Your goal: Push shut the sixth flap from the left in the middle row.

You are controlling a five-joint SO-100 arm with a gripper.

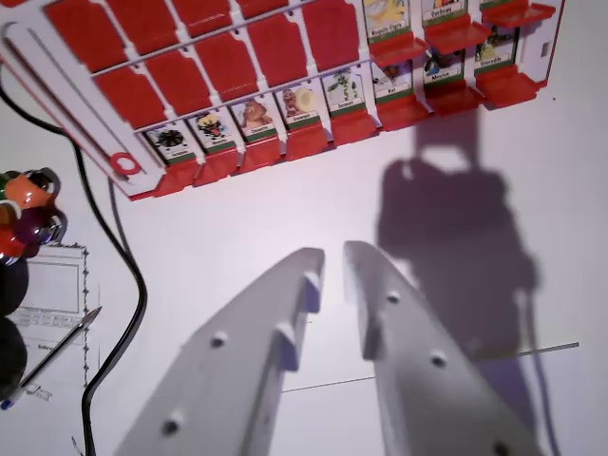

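A white game board [66, 90] with rows of red flaps lies across the top of the wrist view. In the nearest row the flaps stand open and show picture cards [299, 103]. In the row behind, the left flaps [226, 62] are shut, plain red. From the yellow picture card [385, 14] rightward its flaps are open, like the neighbour [443, 9]. My gripper [332, 255] hangs over the bare table in front of the board, well short of it. Its two white fingers [285, 313] are a narrow gap apart with nothing between them.
A black cable [128, 285] runs down the left side. A pen [57, 351] lies on a printed sheet [52, 285] at the lower left, beside a cluster of coloured round objects [28, 214]. The arm's shadow [456, 247] falls on the white table to the right.
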